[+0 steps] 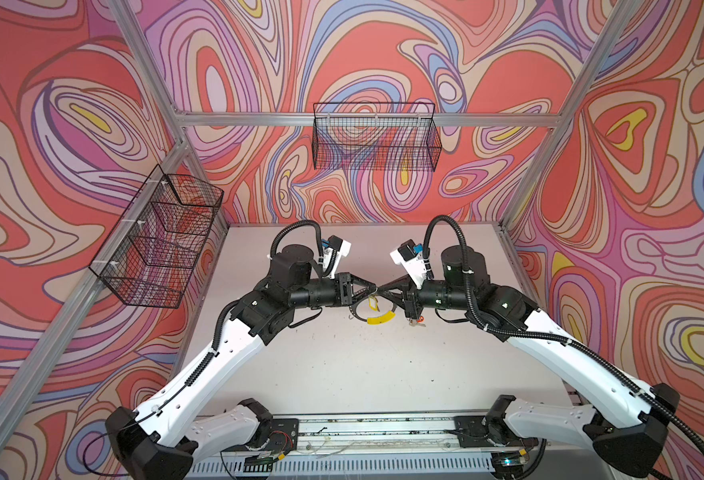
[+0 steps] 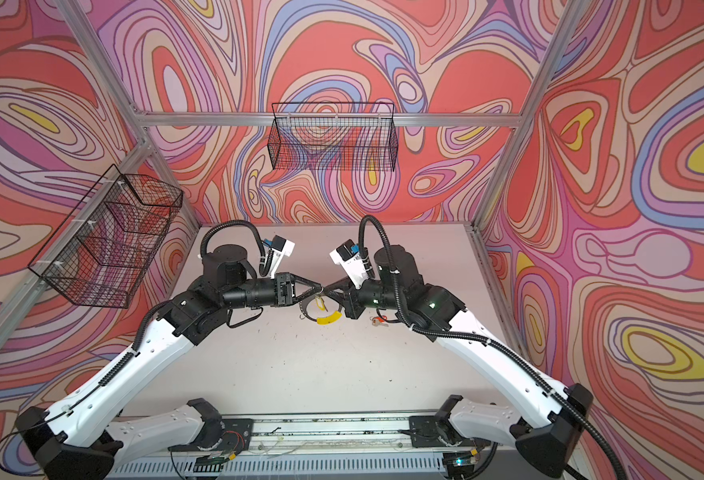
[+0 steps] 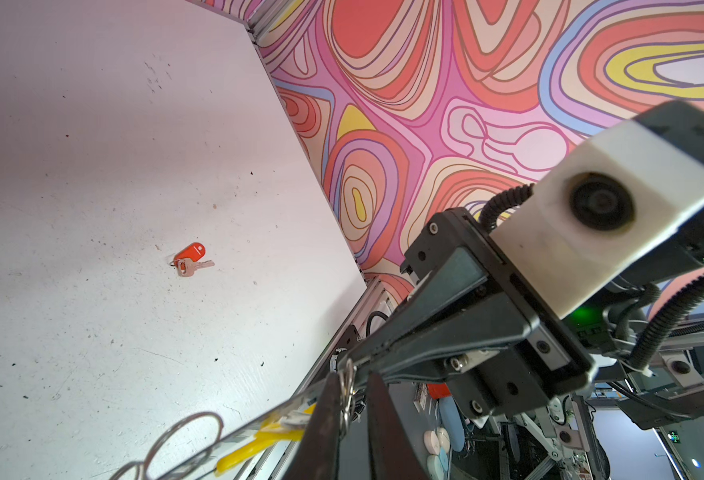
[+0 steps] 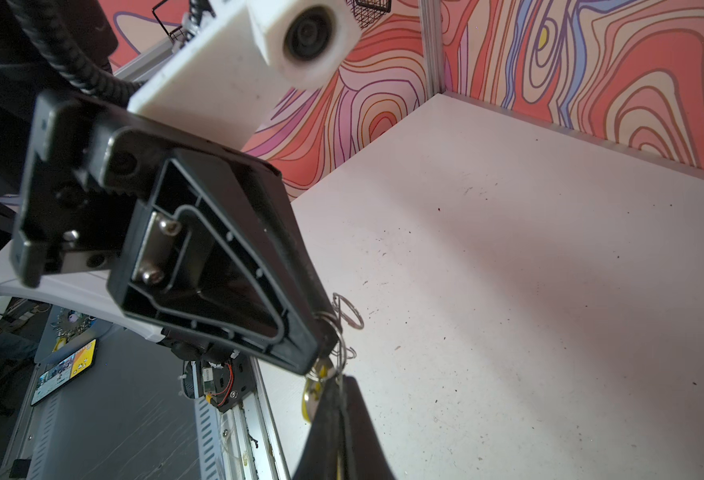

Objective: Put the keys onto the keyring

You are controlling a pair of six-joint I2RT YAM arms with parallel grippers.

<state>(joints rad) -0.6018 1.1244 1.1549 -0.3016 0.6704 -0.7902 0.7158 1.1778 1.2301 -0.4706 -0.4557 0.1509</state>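
1. I have both hands meeting tip to tip above the middle of the desk (image 1: 342, 374). In both top views the left hand (image 1: 371, 287) reaches in from 9 o'clock and the right hand (image 1: 382, 289) from 3 o'clock.
2. The right hand is pressed together, and it looks to be pinching the top rim of the keyring (image 1: 380, 319).
3. The keyring hangs under the meeting tips, its yellow arc at 6 o'clock.
4. The left hand's fingers stand close with a narrow gap. A small wire split ring (image 3: 347, 388) sits at their tips, but I cannot tell whether they grip it.
5. The yellow-tagged key (image 1: 373, 305) dangles just below the tips, inside the keyring's outline.
6. The red-tagged key (image 3: 192, 257) lies flat on the desk at 3 o'clock from the keyring, apart from it.
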